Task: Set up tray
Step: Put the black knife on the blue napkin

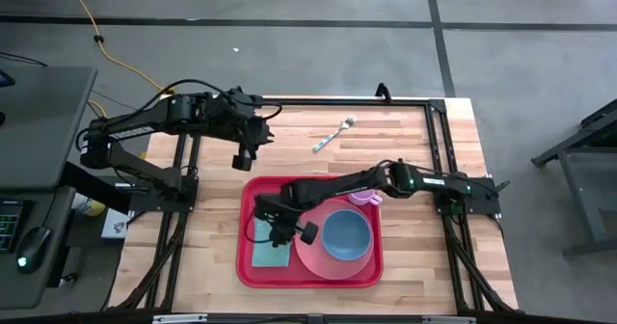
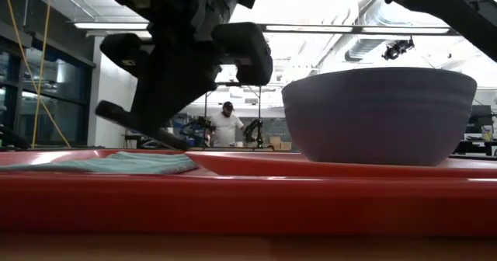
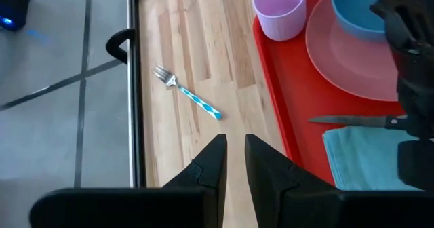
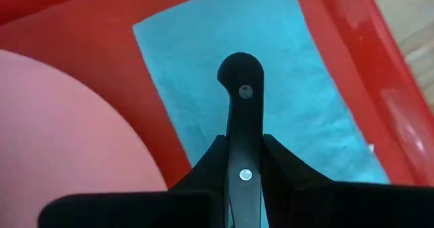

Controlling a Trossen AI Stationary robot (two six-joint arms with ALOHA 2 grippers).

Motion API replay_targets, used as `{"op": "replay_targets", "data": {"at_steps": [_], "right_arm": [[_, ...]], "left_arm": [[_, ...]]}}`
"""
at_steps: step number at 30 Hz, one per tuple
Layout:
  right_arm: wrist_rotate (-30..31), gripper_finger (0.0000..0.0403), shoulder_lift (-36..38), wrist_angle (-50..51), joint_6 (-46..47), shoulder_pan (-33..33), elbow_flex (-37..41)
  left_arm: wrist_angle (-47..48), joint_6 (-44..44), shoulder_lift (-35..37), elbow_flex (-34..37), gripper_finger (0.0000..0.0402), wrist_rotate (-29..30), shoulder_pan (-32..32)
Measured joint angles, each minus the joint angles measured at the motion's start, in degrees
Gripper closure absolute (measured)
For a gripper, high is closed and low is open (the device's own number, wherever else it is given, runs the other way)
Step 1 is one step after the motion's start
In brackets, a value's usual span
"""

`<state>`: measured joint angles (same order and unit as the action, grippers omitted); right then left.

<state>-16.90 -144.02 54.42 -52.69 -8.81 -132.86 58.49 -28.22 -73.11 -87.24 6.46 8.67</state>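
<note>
Right hand (image 4: pixel 243 161) grips knife (image 4: pixel 242 112) — blade visible only from left wrist.

One tray (image 1: pixel 249 266), plate (image 1: pixel 318 261), bowl (image 1: pixel 346 234), cup (image 1: pixel 363 198), napkin (image 1: pixel 271 256), knife (image 4: pixel 243 136), fork (image 1: pixel 333 135).

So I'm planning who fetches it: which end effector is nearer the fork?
Left. The left end effector hovers beside the fork over bare table; the right end effector is farther, over the tray, gripping a knife.
</note>
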Motion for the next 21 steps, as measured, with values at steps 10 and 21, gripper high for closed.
{"op": "replay_targets", "data": {"at_steps": [10, 21], "right_arm": [[4.79, 0.0370, -0.11, -1.67, -5.45, -3.68, 0.00], [7.53, 0.0370, -0.11, -3.00, -10.82, -4.65, 0.00]], "left_arm": [[-0.51, 0.19, -3.39, 0.02, 0.0316, -0.20, 0.00], [-3.69, 0.64, -5.20, 0.02, 0.0316, -1.90, -0.04]]}}
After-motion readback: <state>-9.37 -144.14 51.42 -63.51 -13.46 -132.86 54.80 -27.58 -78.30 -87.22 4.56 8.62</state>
